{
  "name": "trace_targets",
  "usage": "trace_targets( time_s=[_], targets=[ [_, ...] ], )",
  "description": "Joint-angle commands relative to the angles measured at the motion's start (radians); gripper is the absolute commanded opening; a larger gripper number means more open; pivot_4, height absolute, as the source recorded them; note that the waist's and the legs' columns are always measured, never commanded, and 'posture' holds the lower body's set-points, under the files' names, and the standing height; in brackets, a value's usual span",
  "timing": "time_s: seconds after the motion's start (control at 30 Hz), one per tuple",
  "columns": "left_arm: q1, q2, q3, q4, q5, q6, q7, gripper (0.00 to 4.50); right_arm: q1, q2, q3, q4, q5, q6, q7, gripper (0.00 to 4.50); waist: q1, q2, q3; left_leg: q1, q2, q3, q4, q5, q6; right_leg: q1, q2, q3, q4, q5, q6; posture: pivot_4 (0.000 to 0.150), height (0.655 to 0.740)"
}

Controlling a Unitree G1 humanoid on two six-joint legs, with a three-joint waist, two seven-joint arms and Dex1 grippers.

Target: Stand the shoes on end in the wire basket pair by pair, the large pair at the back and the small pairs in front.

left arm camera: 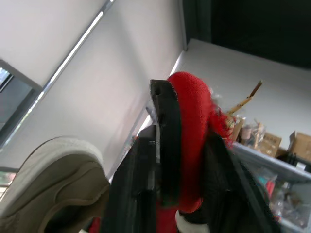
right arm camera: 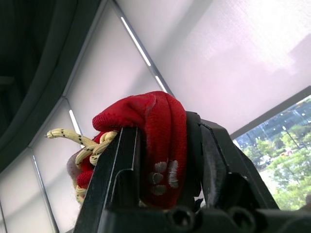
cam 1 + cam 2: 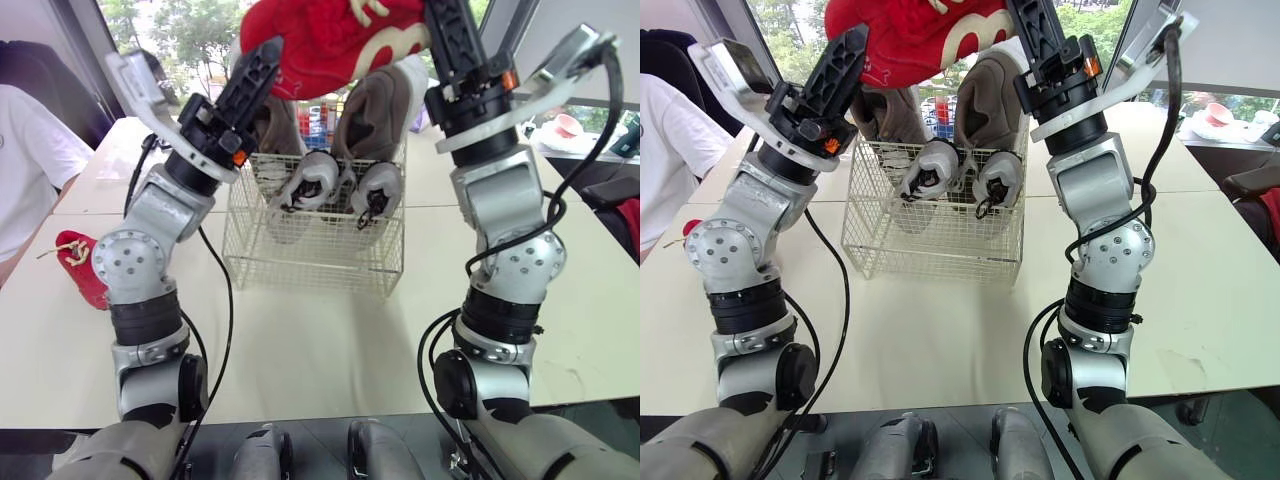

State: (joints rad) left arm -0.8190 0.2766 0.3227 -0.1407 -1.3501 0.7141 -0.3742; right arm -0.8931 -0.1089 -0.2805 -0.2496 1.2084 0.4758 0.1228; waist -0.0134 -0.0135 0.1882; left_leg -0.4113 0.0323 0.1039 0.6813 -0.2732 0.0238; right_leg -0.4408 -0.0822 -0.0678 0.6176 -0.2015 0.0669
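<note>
A red shoe (image 3: 330, 40) with a white logo and yellow laces hangs high above the wire basket (image 3: 310, 255), held from both sides. My left gripper (image 3: 262, 62) is shut on its left end, the fingers clamping the red edge (image 1: 192, 126). My right gripper (image 3: 440, 25) is shut on its right end, pinching red fabric (image 2: 155, 121) near the laces. Inside the basket a large taupe pair (image 3: 385, 110) stands on end at the back. A small grey pair (image 3: 312, 180) stands in front of it. A second red shoe (image 3: 80, 265) lies on the table at the far left.
A person in a white shirt (image 3: 25, 160) sits at the left table edge, near the loose red shoe. The basket stands mid-table, with bare tabletop (image 3: 330, 340) in front of it. Bowls and clutter (image 3: 570, 125) sit far back on the right.
</note>
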Motion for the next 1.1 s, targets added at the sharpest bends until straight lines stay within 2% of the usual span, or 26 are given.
trace_targets(
  time_s=[0.03, 0.1, 0.13, 0.27, 0.4, 0.47, 0.57, 0.67, 0.77, 0.97, 1.1],
  targets=[
    [0.021, 0.028, -0.024, -0.021, 0.021, 0.026, 0.003, 3.12, -0.045, -0.009, 0.006, -0.052, 0.036, -0.004, 0.021, 1.27, 0.0, 0.0, 0.0, 0.0, 0.0, 0.0, 0.0, 0.0, 0.0, 0.0, 0.0, 0.0, 0.0, 0.0, 0.0, 0.15, 0.74],
    [0.045, 0.062, -0.028, -0.059, 0.043, 0.039, 0.02, 4.23, -0.071, -0.024, -0.012, -0.04, 0.046, -0.006, 0.014, 1.27, 0.0, 0.0, 0.0, 0.0, 0.0, 0.0, 0.0, 0.0, 0.0, 0.0, 0.0, 0.0, 0.0, 0.0, 0.0, 0.15, 0.74],
    [0.06, 0.083, -0.028, -0.079, 0.043, 0.051, 0.038, 4.4, -0.083, -0.039, -0.022, -0.035, 0.05, -0.004, 0.017, 1.27, -0.001, 0.0, 0.0, 0.0, 0.0, 0.0, 0.0, 0.0, 0.0, 0.0, 0.0, 0.0, 0.0, 0.0, 0.0, 0.15, 0.74],
    [0.141, 0.183, -0.013, -0.188, -0.009, 0.116, 0.082, 4.4, -0.136, -0.143, -0.079, -0.003, 0.091, 0.021, 0.036, 1.27, -0.001, 0.001, 0.001, -0.001, 0.0, 0.0, -0.001, 0.0, 0.0, -0.002, 0.0, 0.0, -0.001, 0.0, 0.0, 0.15, 0.74],
    [0.24, 0.296, -0.002, -0.306, -0.04, 0.172, 0.128, 4.4, -0.184, -0.3, -0.137, 0.061, 0.127, 0.074, 0.098, 1.27, 0.002, 0.001, 0.002, -0.002, 0.0, 0.0, -0.001, 0.0, 0.0, -0.002, -0.001, 0.0, -0.002, 0.0, 0.0, 0.15, 0.74],
    [0.297, 0.352, 0.013, -0.363, -0.052, 0.186, 0.155, 4.4, -0.165, -0.44, -0.143, 0.084, 0.133, 0.158, 0.21, 1.27, 0.002, 0.001, 0.002, -0.003, 0.0, 0.0, -0.001, -0.001, 0.001, -0.002, -0.001, 0.0, -0.003, -0.001, -0.002, 0.15, 0.74],
    [0.373, 0.413, 0.038, -0.44, -0.033, 0.174, 0.195, 4.4, -0.071, -0.696, -0.09, 0.098, 0.053, 0.284, 0.477, 1.27, 0.005, 0.001, 0.002, -0.004, -0.001, 0.0, -0.001, -0.002, 0.003, -0.002, -0.003, 0.0, -0.006, -0.002, -0.004, 0.15, 0.74],
    [0.426, 0.402, 0.036, -0.493, -0.032, 0.137, 0.249, 4.4, 0.004, -0.823, 0.004, 0.075, -0.065, 0.291, 0.658, 1.27, 0.0, 0.001, 0.002, -0.004, -0.002, 0.001, -0.001, -0.003, 0.005, -0.002, -0.005, 0.0, -0.006, -0.003, -0.004, 0.15, 0.74],
    [0.489, 0.363, 0.013, -0.537, -0.004, 0.101, 0.288, 4.4, 0.031, -0.849, 0.061, 0.064, -0.153, 0.258, 0.75, 1.27, -0.002, 0.002, 0.002, -0.003, -0.001, 0.002, -0.001, -0.003, 0.004, -0.002, -0.005, 0.0, -0.006, -0.003, -0.004, 0.15, 0.74],
    [0.658, 0.275, -0.071, -0.594, 0.155, 0.029, 0.305, 4.4, 0.055, -0.811, 0.127, 0.083, -0.337, 0.143, 0.82, 1.27, 0.008, 0.001, 0.002, -0.004, -0.001, 0.002, -0.001, -0.003, 0.004, -0.003, -0.004, 0.0, -0.006, -0.002, -0.004, 0.15, 0.74],
    [0.679, 0.267, -0.067, -0.6, 0.136, 0.014, 0.296, 4.4, 0.063, -0.789, 0.164, 0.094, -0.443, 0.065, 0.859, 1.27, 0.014, 0.001, 0.002, -0.007, -0.002, 0.002, 0.001, -0.003, 0.004, -0.004, -0.005, 0.0, -0.007, -0.002, -0.004, 0.15, 0.74]
  ],
)
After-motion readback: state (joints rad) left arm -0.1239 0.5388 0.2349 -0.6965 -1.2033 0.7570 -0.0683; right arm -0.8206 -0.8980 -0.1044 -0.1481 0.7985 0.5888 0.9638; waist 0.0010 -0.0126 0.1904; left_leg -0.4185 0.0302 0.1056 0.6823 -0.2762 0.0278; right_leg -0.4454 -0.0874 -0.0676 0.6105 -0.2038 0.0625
